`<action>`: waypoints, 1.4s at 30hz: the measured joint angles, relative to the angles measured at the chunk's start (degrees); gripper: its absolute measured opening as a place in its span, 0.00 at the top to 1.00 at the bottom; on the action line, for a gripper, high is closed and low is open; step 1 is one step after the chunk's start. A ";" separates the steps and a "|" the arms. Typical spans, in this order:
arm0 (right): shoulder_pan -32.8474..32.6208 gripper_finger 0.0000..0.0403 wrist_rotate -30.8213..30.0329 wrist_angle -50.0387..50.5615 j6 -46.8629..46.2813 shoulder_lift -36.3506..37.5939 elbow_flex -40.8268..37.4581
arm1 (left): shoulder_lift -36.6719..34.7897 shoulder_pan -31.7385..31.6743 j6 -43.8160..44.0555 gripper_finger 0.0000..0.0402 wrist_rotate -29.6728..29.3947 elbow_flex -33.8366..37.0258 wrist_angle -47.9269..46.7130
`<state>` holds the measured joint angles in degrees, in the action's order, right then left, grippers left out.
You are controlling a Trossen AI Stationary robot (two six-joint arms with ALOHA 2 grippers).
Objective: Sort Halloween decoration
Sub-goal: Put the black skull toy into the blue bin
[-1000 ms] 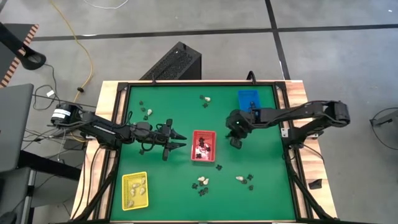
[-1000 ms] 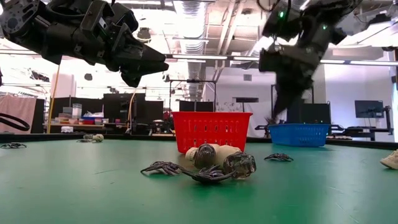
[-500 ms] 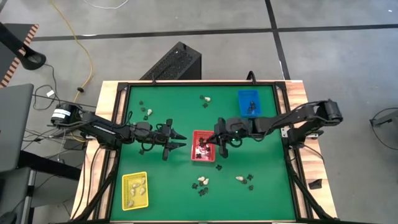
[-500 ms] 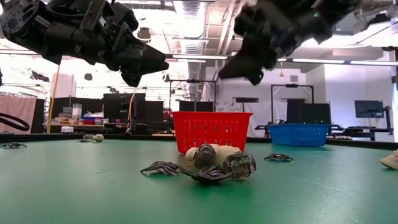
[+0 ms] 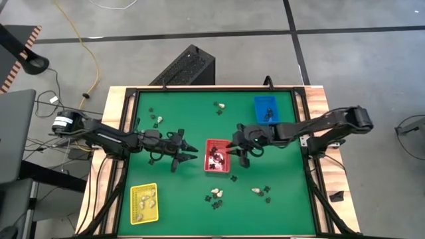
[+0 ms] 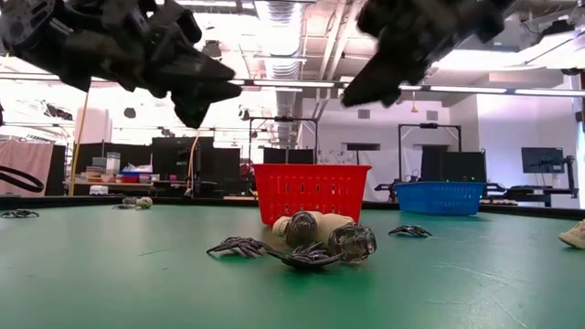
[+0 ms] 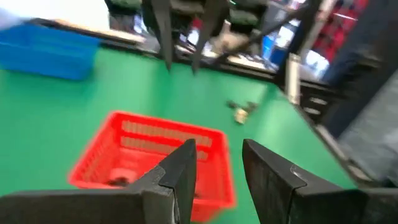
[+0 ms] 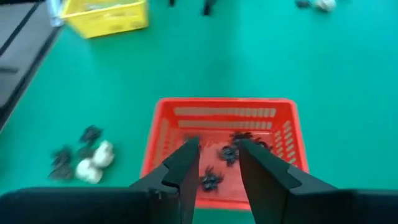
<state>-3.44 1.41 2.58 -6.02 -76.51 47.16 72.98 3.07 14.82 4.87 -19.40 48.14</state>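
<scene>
Over the red tray (image 5: 217,157), the right gripper (image 5: 234,150) hung with fingers parted, empty. Left gripper (image 5: 190,151) hovered beside the tray's other side, fingers narrowly apart, holding nothing.

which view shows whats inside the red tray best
The right wrist view: it looks down into the red rectangular mesh tray, showing small black shapes. The high view shows them tiny, the left wrist view blurred, and the low view only its wall.

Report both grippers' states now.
Left gripper: open, empty, beside the red tray.
Right gripper: open, empty, over the red tray.
</scene>
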 joint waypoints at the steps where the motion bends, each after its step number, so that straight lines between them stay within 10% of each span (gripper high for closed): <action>1: -0.57 0.65 0.00 0.71 1.42 1.17 0.00 | -1.47 0.00 0.96 0.70 1.02 -0.27 -2.88; 6: -2.84 0.69 -0.16 2.51 10.78 6.11 0.00 | -10.97 0.03 6.87 0.70 -2.28 -7.09 -33.79; 15: -2.42 0.72 -3.06 12.33 14.01 10.57 -0.04 | -10.48 -9.70 17.14 0.70 -25.62 -21.76 -81.38; 25: -2.43 0.72 -3.06 14.84 13.59 10.80 -0.09 | -1.89 -43.08 8.64 0.70 -13.94 -22.07 -84.00; 42: -2.43 0.72 -3.04 15.38 13.60 10.54 -0.09 | 7.90 -60.19 7.80 0.59 -18.00 -22.56 -76.44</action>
<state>-5.87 -1.63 17.96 7.57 -65.98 47.07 80.88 -57.12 22.62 -13.13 -41.96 -28.30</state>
